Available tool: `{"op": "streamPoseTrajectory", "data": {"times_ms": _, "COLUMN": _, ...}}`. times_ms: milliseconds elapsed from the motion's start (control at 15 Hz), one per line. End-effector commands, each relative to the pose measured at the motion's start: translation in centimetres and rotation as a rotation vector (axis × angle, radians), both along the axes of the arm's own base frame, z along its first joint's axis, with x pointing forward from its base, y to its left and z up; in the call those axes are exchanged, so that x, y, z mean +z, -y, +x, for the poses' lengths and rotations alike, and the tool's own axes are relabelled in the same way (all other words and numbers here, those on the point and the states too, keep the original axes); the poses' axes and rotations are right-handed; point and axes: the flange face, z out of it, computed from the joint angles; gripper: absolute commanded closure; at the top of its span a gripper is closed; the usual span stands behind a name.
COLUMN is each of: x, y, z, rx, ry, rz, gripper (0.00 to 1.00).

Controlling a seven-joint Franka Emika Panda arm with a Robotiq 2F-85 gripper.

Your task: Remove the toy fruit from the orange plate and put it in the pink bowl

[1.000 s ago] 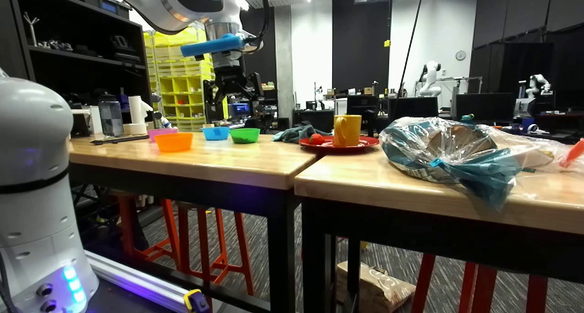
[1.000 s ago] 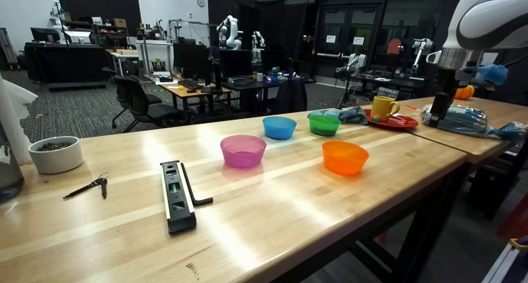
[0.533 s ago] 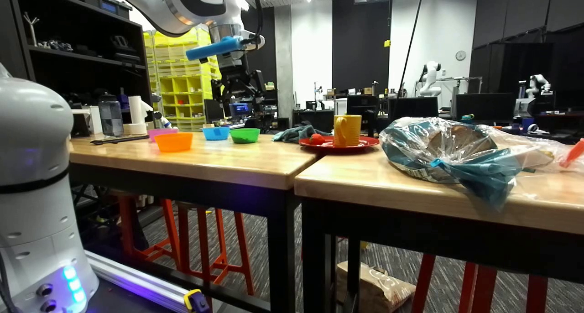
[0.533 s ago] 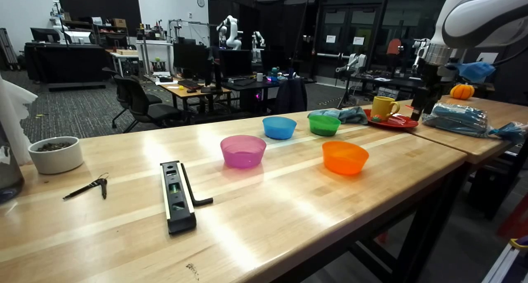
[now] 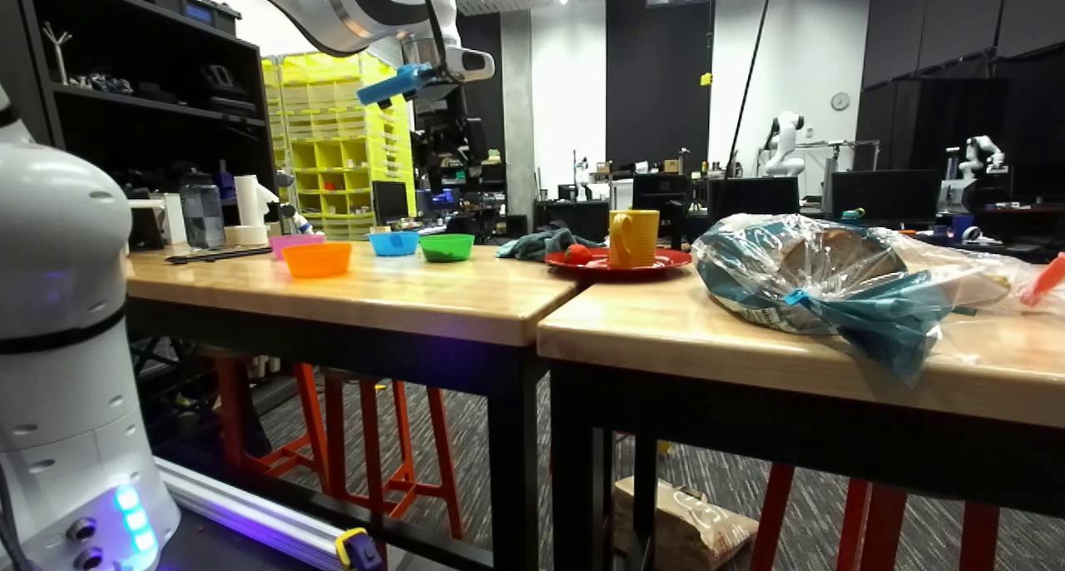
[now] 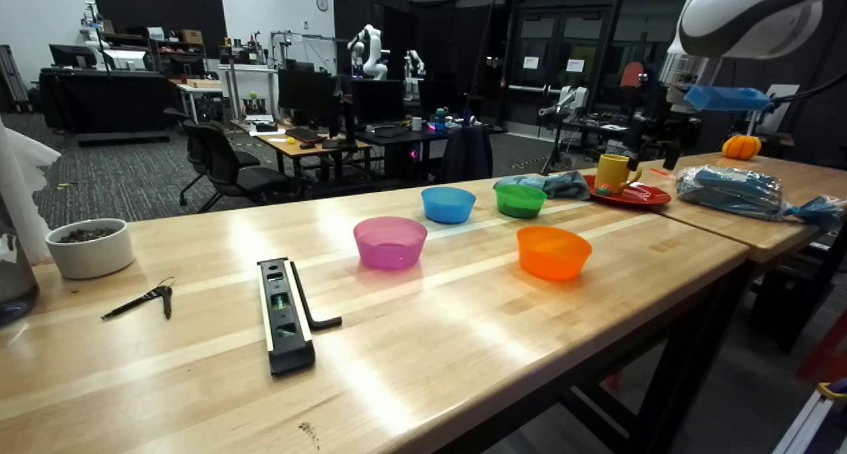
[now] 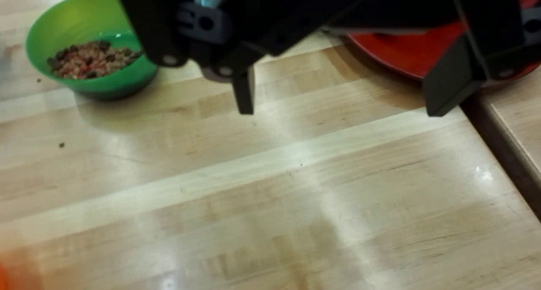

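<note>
Two fingers (image 7: 244, 96) of the claw (image 7: 340, 113) stand wide apart over the worktop (image 7: 262, 197), with nothing between them. Beyond, in both exterior views, the red toy fruit (image 5: 578, 255) sits on the red plate (image 7: 408, 55) just beside the yellow mug (image 5: 635, 240); it should be light and firm, maybe slick and apt to roll, so a low pinch across its rounded sides, clear of the mug, looks right before the carry to the pink bowl (image 6: 390, 243). Small and roundish, it is bright red with a patch of green, perhaps a strawberry.
</note>
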Motion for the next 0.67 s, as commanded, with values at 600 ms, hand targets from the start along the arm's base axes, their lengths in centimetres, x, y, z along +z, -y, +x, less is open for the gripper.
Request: {"op": "streamPoseTrajectory", "data": {"times_ms": 600, "x": 2.9, "y": 6.3, "z": 5.6, "rx": -0.479, "ry": 0.082, "rz": 0.027, "gripper": 0.00}}
